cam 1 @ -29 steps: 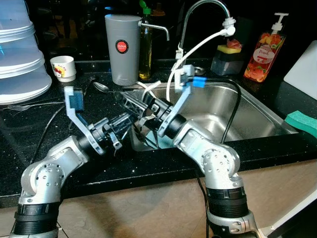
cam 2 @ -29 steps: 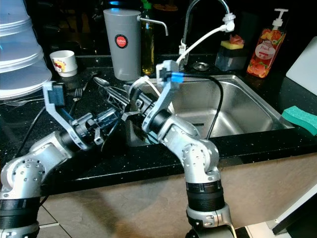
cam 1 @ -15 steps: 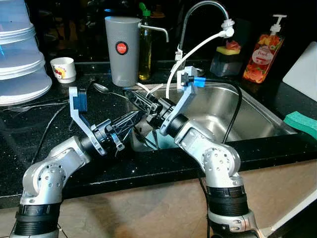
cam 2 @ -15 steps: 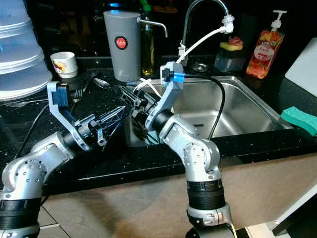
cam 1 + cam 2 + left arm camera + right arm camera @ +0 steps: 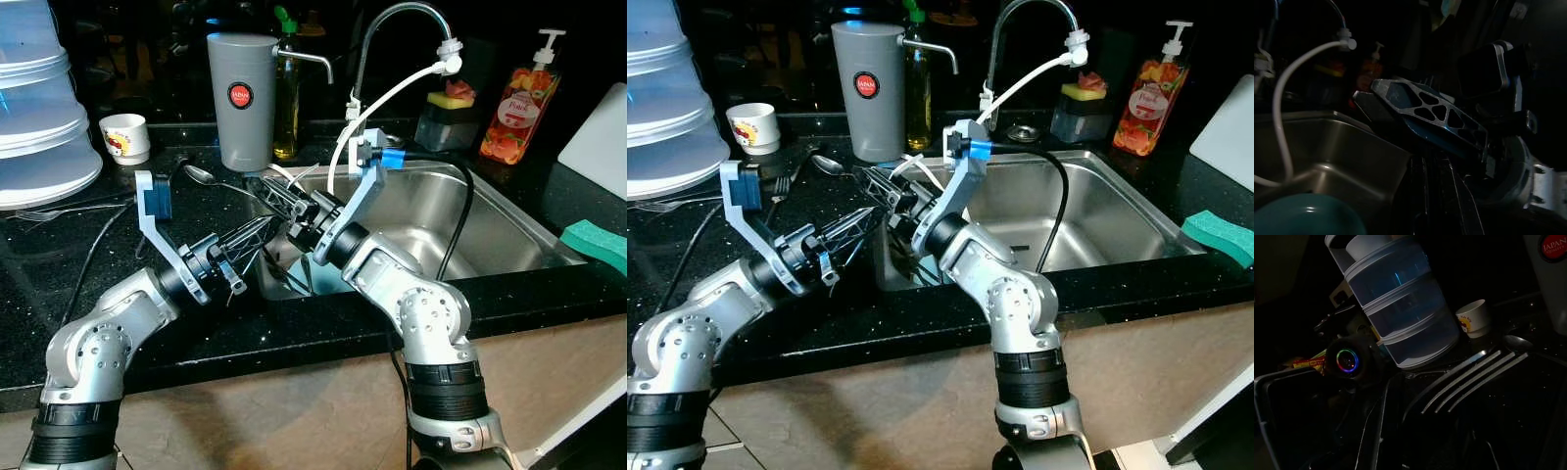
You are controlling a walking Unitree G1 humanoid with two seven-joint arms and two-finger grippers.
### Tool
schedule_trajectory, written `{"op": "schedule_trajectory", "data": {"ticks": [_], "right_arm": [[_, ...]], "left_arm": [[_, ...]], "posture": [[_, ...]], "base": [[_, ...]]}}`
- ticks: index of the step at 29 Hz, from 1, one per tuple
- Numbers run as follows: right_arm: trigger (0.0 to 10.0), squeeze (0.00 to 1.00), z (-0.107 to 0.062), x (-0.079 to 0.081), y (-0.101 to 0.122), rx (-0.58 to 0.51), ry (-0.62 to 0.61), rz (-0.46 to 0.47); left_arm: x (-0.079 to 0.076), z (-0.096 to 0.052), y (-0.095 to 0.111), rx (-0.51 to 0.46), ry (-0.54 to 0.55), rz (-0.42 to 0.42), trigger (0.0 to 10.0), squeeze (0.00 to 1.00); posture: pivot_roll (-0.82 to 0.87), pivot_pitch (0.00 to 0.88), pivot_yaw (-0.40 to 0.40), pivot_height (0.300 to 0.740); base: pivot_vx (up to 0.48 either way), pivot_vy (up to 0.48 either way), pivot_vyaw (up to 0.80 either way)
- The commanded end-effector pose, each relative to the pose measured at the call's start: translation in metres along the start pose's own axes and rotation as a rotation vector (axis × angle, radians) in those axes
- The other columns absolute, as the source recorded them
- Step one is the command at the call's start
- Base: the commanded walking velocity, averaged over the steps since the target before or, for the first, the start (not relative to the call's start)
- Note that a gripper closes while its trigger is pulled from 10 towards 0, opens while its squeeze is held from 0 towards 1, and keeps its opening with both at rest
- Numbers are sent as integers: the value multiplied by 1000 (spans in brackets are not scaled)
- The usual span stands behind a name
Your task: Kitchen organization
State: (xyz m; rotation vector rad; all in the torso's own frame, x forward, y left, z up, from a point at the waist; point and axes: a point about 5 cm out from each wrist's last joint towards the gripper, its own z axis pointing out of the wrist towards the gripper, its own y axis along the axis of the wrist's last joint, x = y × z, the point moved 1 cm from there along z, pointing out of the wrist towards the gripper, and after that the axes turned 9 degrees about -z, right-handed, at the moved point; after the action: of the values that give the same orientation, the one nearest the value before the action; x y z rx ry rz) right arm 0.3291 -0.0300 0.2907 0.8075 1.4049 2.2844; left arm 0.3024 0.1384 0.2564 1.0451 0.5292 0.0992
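Observation:
A silver fork [image 5: 1469,379] sticks out from between the fingers of my right gripper [image 5: 282,200], which is shut on it over the left rim of the steel sink [image 5: 470,230]. Its tines point towards a spoon [image 5: 200,173] lying on the black counter. My left gripper [image 5: 255,235] reaches in from the left, just below and beside the right gripper's fingers. Its own fingers look closed. In the dark left wrist view, a trussed finger [image 5: 1435,117] of the right gripper crosses close in front, and a teal bowl [image 5: 1303,218] lies in the sink.
A grey water jug [image 5: 243,98], an oil bottle [image 5: 287,98] and a small white cup [image 5: 125,134] stand at the back. Stacked clear containers [image 5: 39,117] fill the left, with another fork [image 5: 39,209] beside them. A white hose [image 5: 382,103], a soap bottle [image 5: 516,103] and a green sponge [image 5: 596,240] are to the right.
My left gripper has hardly moved and is still beside the right gripper's fingers. The right gripper has shifted slightly with the fork.

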Motion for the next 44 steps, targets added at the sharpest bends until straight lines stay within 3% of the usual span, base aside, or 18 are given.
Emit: {"op": "schedule_trajectory", "data": {"ticks": [1, 2, 3, 4, 9, 10, 17, 20, 21, 22, 24, 25, 26, 28, 32, 43, 44], "right_arm": [[0, 0, -3, -11, 8, -52, -69, -6], [0, 0, -3, -12, 9, -54, -75, -6], [0, 0, -3, -15, 9, -58, -87, -9], [0, 0, -4, -18, 10, -62, -98, -11], [0, 0, -5, -32, 16, -87, -154, -52], [0, 0, -5, -37, 18, -93, -175, -74], [0, 0, -10, -66, 18, -87, -298, -240], [0, 0, -11, -70, 17, -82, -318, -268], [0, 0, -12, -79, 11, -54, -357, -344], [0, 0, -12, -79, 11, -54, -357, -344], [0, 0, -13, -87, -1, -20, -390, -409], [5804, 0, -13, -90, -9, 2, -403, -427], [10000, 0, -13, -92, -16, 16, -413, -432], [10000, 0, -14, -94, -26, 41, -430, -458], [10000, 0, -20, -99, -36, 61, -467, -502], [10000, 0, -27, -109, -53, 107, -503, -533], [10000, 1000, -29, -112, -57, 129, -517, -533]], "left_arm": [[6, -3, 8, -30, 54, 52, 3412, 0], [9, -2, 9, -41, 81, 66, 10000, 0], [13, -2, 11, -61, 110, 79, 10000, 973], [15, -2, 12, -76, 132, 86, 10000, 1000], [20, -3, 15, -71, 176, 125, 10000, 1000], [20, -3, 15, -67, 179, 131, 10000, 0], [23, -8, 6, -11, 213, 169, 10000, 0], [23, -8, 4, 3, 218, 180, 10000, 0], [25, -7, -5, 72, 230, 210, 10000, 0], [25, -7, -5, 72, 230, 210, 10000, 0], [28, -4, -23, 199, 250, 268, 10000, 0], [27, -2, -36, 285, 247, 298, 10000, 0], [30, -2, -47, 353, 267, 337, 10000, 0], [37, 0, -58, 421, 318, 423, 10000, 0], [45, 4, -57, 384, 381, 457, 10000, 0], [52, -1, -58, 437, 423, 515, 10000, 0], [53, -1, -57, 437, 426, 523, 10000, 0]], "posture": [[2, 22, -18, 740], [2, 22, -18, 740], [3, 24, -17, 740], [3, 24, -17, 740], [3, 24, -15, 740], [3, 24, -15, 740], [3, 24, -15, 740], [8, 26, -13, 740], [12, 28, -13, 740], [12, 28, -13, 740], [12, 28, -13, 740], [14, 30, -13, 740], [14, 30, -13, 740], [14, 30, -13, 740], [17, 32, -14, 740], [17, 34, -12, 740], [20, 33, -14, 740]], "base": [[0, 0, 0], [0, 0, 0], [0, 0, 0], [0, 0, 0], [0, 0, 0], [0, 0, 0], [0, 0, 0], [0, 0, 0], [0, 0, 0], [0, 0, 0], [0, 0, 0], [0, 0, 0], [0, 0, 0], [0, 0, 0], [0, 0, 0], [0, 0, 0], [0, 0, 0]]}}
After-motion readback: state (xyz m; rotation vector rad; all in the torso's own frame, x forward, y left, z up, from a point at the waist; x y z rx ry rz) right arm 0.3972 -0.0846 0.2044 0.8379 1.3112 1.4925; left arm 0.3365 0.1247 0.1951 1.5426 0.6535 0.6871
